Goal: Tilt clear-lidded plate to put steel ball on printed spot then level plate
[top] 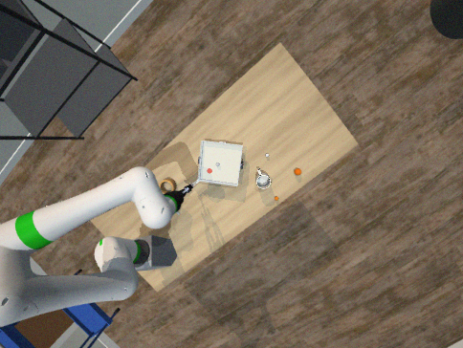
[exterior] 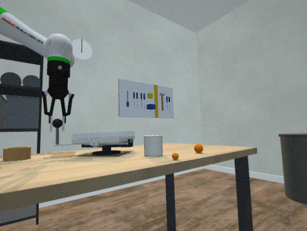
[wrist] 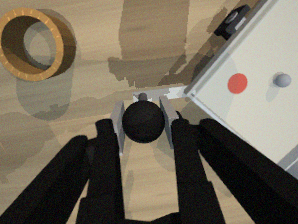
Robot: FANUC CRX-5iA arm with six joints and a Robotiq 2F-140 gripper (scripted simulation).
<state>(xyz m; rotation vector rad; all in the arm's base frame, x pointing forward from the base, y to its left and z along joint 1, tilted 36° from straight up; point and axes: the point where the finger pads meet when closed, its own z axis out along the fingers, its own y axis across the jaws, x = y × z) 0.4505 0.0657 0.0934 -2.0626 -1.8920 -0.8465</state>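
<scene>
1. Gripper [wrist: 143, 120] clamped on black knob [wrist: 143, 121] of plate's handle – stem mostly hidden.
2. Plate [wrist: 260, 107] cut off at frame edge; steel ball [wrist: 283, 79] beside red spot [wrist: 237, 83], apart.
3. Tilt hard to judge.

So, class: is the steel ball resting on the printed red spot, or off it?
Off it. In the wrist view the steel ball sits apart from the red spot, with bare white plate between them.
</scene>
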